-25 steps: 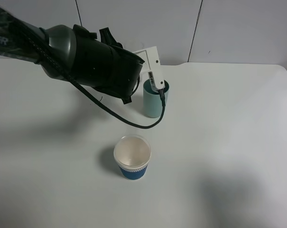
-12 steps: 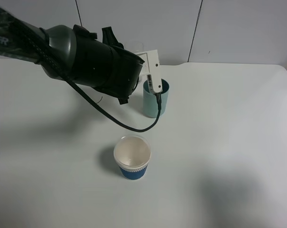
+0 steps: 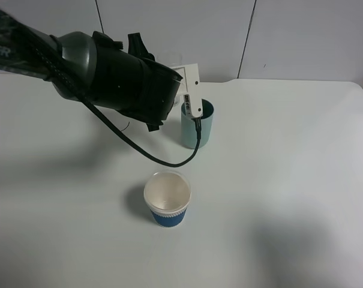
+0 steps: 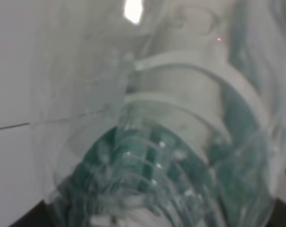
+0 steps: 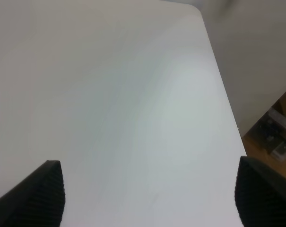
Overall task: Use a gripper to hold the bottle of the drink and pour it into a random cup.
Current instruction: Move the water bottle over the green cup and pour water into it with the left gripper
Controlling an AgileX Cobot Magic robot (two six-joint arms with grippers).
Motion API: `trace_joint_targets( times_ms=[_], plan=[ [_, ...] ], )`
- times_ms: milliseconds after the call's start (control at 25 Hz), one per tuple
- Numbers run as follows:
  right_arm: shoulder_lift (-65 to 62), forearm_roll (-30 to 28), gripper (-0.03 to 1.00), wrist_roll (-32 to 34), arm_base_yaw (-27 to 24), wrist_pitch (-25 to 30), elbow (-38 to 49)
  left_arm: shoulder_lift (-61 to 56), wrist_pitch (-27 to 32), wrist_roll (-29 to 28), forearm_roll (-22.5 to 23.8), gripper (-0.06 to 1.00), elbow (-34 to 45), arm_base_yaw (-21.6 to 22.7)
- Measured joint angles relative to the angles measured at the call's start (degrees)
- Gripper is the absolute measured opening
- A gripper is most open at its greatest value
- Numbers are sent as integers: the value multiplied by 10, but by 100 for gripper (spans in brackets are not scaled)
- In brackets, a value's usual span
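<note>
Left pincer [image 3: 192,90] hung over the far part of the white bench [image 3: 289,180], its white housing showing past the bulky dark arm. Its jaws were hidden in the exterior high view. The left wrist view was filled by the clear plastic bottle [image 4: 152,142], pressed close against the lens with black jaw corners at either side of it. The pincer was closed tight on the bottle. The ribbed neck and pale ring bands pointed away from the pincer. Green-teal colour showed through the clear wall; could not tell whether that was label or cup. The drink itself could not be made out, and the bottle's tilt could not be judged.

The teal tumbler [image 3: 199,129] stood upright just beneath the left pincer's housing, its rim partly covered by it. A thick black cable [image 3: 163,157] drooped from the housing in a loop down past the tumbler's side.

A blue-and-white paper cup [image 3: 167,203] stood upright, well apart from the pincer, beyond the bottom of the cable loop, its pale inside showing.

Right pincer [image 5: 150,198] was spread wide, its ribbed black fingertips [image 5: 39,194] at opposite corners with nothing between them. Only bare bench lay beneath it, with the bench edge off to one side.
</note>
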Motion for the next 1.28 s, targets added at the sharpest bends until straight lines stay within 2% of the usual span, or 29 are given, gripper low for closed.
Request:
trace_joint_targets(
  times_ms=[400,1280],
  plan=[
    [0,0,74,0,0,0,0,0,-30,28,1,52,0,0],
    [0,0,74,0,0,0,0,0,-33,77,1,52,0,0]
  ],
)
